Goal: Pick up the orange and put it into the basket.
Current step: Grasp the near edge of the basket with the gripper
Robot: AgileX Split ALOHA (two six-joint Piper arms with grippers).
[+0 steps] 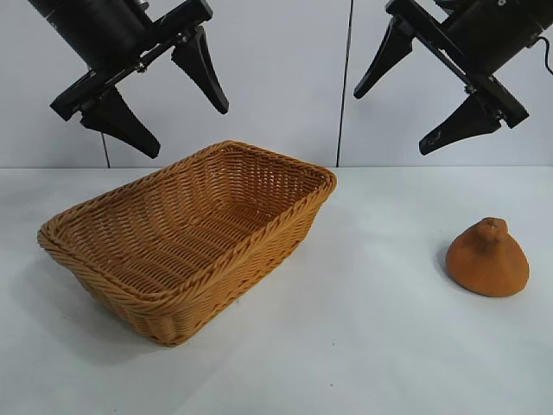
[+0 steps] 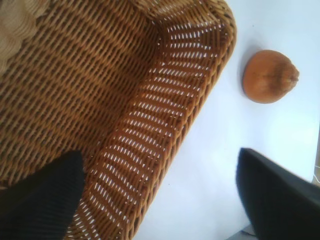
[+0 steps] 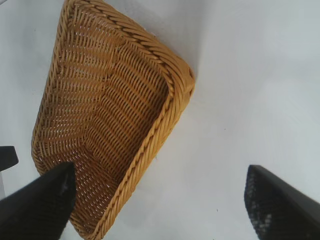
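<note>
Standing upright, knob skyward, the orange point(image 1: 487, 258) sits right of the basket point(image 1: 186, 238); both pincers gape high above.

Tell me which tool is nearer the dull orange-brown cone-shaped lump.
Left. The left tool hangs open above the orange-brown lump; the right tool, also open, hangs above the woven wicker basket.
</note>
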